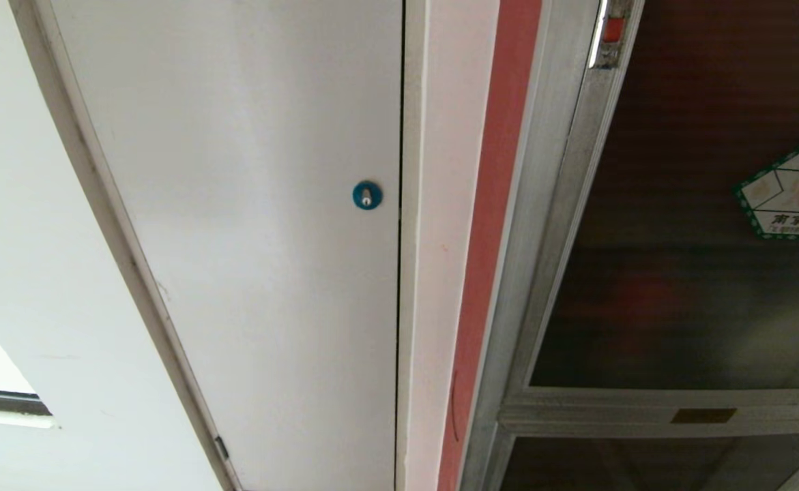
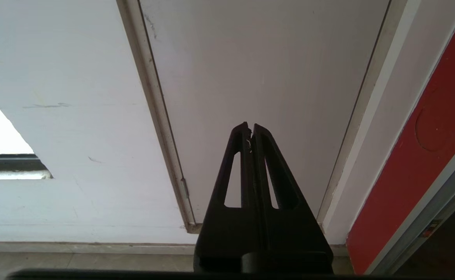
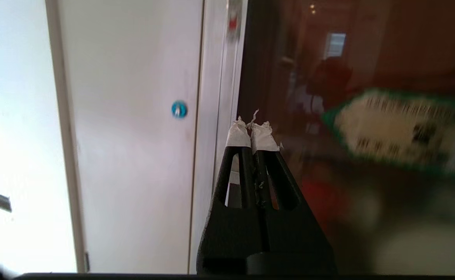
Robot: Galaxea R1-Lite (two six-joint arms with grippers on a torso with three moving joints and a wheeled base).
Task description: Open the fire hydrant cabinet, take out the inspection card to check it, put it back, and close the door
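Against the wall, right of a plain white panel (image 1: pixel 235 225) with its blue round lock (image 1: pixel 367 195): the fire hydrant cabinet (image 1: pixel 556 204), silver-framed, red along its side. Door (image 1: pixel 686 273) of dark glass apparently flush in its frame, hexagonal sticker (image 1: pixel 791 191) near the right edge of the head view, small red latch tab (image 1: pixel 613 28) up at the frame's corner. No inspection card anywhere in view — presumably behind the glass.

Neither arm in the head view. Right hand (image 3: pixel 253 128) pinched fully shut on nothing, taped tips pointing at the left edge of the dark glass, just right of the frame; shut probably because a narrow tip suits hooking or nudging a small tab. Latch tab well above the tips in that view, not touched.

Left hand (image 2: pixel 250 127) likewise closed and empty, parked low before the white panel near the floor — out of the way.

Task judged at its very start or very end: closed door, card unseen.
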